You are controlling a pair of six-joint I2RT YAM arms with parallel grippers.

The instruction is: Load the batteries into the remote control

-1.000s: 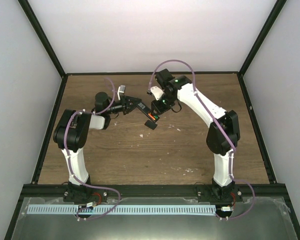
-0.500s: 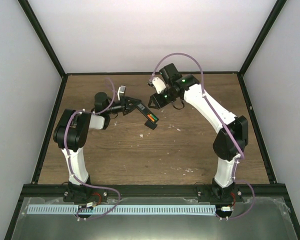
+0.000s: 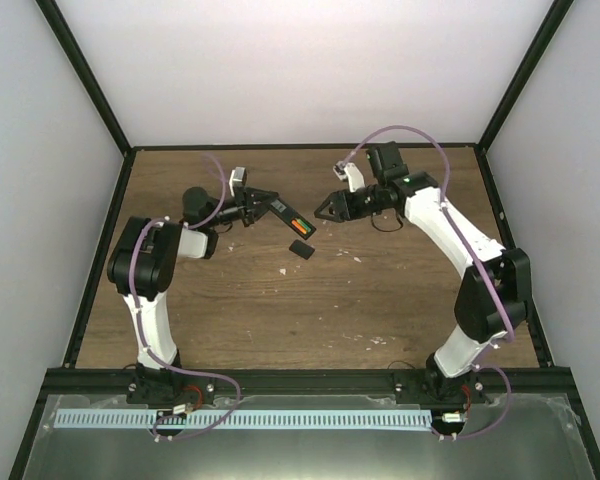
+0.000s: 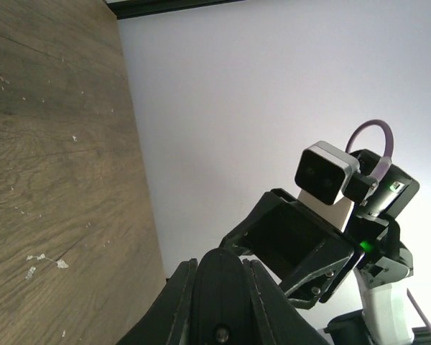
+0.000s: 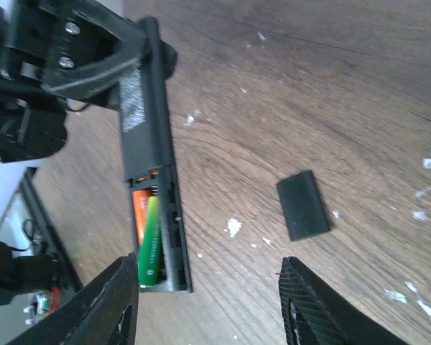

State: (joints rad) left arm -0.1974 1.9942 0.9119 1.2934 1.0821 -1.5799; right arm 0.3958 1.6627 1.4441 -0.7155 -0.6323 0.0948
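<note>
My left gripper [image 3: 261,206] is shut on one end of the black remote control [image 3: 292,218] and holds it well above the table, battery compartment facing up. The batteries [image 3: 301,223], orange and green, sit in the open compartment. In the right wrist view the batteries [image 5: 149,233] lie at the free end of the remote [image 5: 145,136], one slightly askew over the other. My right gripper [image 3: 325,210] is open and empty, just right of the remote's free end; its jaws [image 5: 208,309] stand about half open. In the left wrist view my left gripper [image 4: 221,269] grips the remote's rounded end [image 4: 226,302].
The small black compartment cover [image 3: 301,249] lies on the wooden table just in front of the remote, also in the right wrist view [image 5: 303,205]. Pale wood chips dot the table. Black frame rails and white walls bound the table.
My right gripper has drawn back to the right, away from the remote, and now stands open. My left gripper has shifted the remote slightly toward the back of the table.
</note>
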